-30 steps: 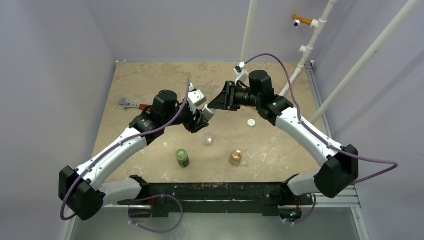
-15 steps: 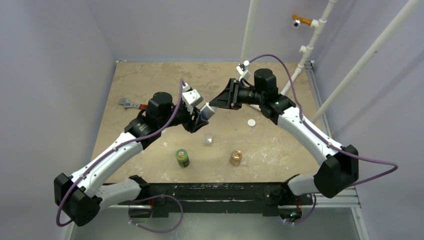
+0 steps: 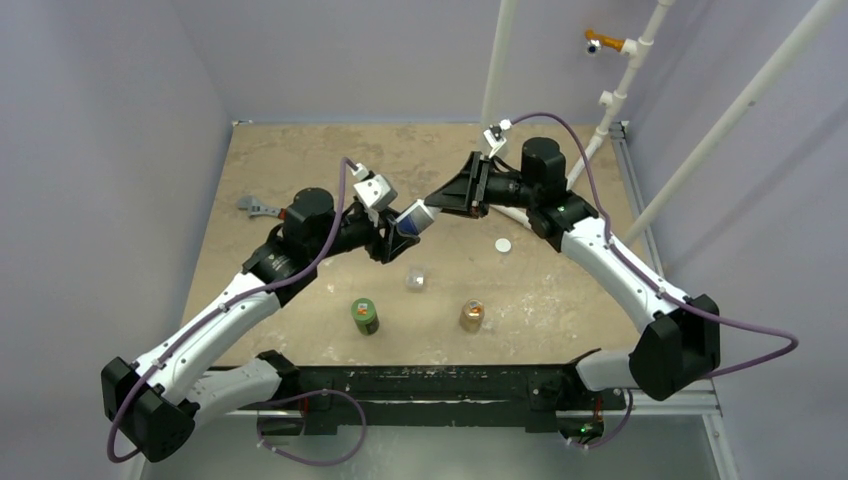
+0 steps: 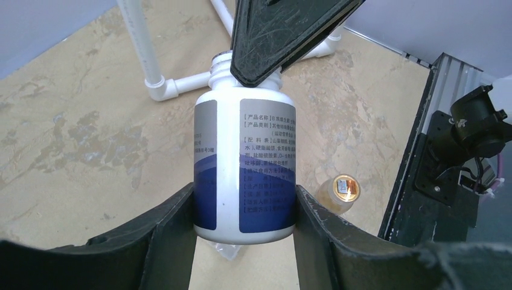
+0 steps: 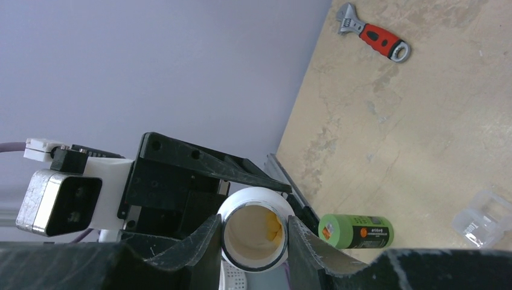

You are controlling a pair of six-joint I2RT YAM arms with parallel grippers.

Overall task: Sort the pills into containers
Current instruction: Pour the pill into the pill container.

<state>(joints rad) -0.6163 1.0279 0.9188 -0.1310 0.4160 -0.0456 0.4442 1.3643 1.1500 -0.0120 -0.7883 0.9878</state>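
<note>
My left gripper [image 3: 400,225] is shut on the body of a white bottle with a blue label [image 3: 411,217], held tilted above the table; it also shows in the left wrist view [image 4: 244,151]. My right gripper [image 3: 432,207] is closed on the bottle's open neck; in the right wrist view its fingers [image 5: 208,238] press both sides of the mouth [image 5: 253,196]. Yellow pieces [image 5: 273,226] lie inside. The small transparent case [image 3: 416,279] sits on the table below the bottle and shows in the right wrist view [image 5: 486,219]. No loose pills show.
A white cap [image 3: 502,244] lies right of the case. A green bottle [image 3: 364,316] and a tan-orange bottle [image 3: 471,315] stand nearer the front. A red-handled wrench [image 3: 262,209] lies at the left. White pipes [image 3: 620,100] rise at the back right.
Both grippers have risen a little with the bottle between them. The left gripper has turned a little and the bottle's blue label now shows more.
</note>
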